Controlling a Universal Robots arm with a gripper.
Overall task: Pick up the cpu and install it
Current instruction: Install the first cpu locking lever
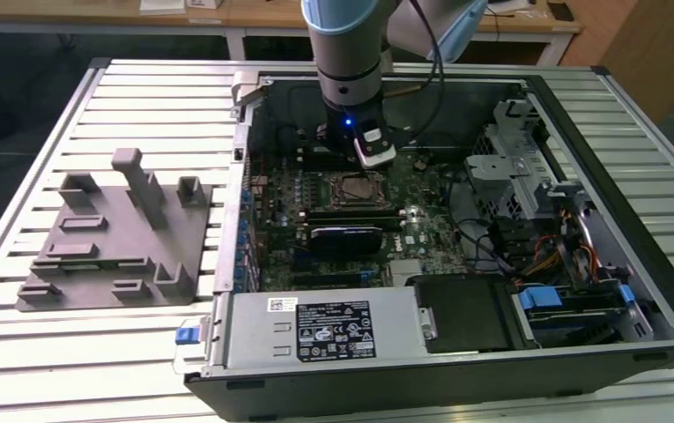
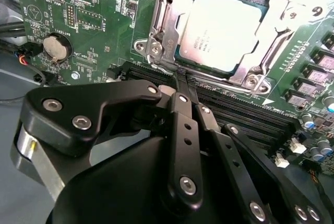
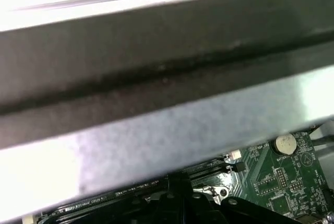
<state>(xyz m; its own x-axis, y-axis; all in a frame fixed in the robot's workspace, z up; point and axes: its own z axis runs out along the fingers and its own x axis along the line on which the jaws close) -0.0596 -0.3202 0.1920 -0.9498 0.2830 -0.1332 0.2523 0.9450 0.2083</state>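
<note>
The open case (image 1: 455, 220) lies on its side on the slatted desk (image 1: 137, 106), with the board (image 1: 431, 229) exposed. The cpu (image 2: 222, 28) sits flat in its socket (image 2: 162, 36) near the middle of the board; in the exterior view it shows as a pale square (image 1: 354, 188) inside the socket frame. In the second wrist view the metal frame surrounds the cpu on all sides, with its silver top uncovered.

The arm (image 1: 354, 53) comes down into the far part of the case. The gripper (image 2: 180, 80) hangs just on the far side of the socket, over the memory slots (image 2: 250, 114) beside it. Its fingers (image 2: 182, 125) are drawn together at the tips, with nothing between them. They are near the socket frame's edge; whether they touch the board cannot be told.

A coin cell (image 2: 56, 46) sits on the board, apart from the socket. In the first wrist view the case wall (image 3: 156, 78) runs across close to the camera, with the board and the coin cell (image 3: 285, 143) beyond it.

On the desk, to the exterior view's left of the case, stands a grey block (image 1: 114, 238) with upright tabs. The power supply (image 1: 325, 330) occupies the near edge of the case, and the drive cage (image 1: 525, 176) the right side.
</note>
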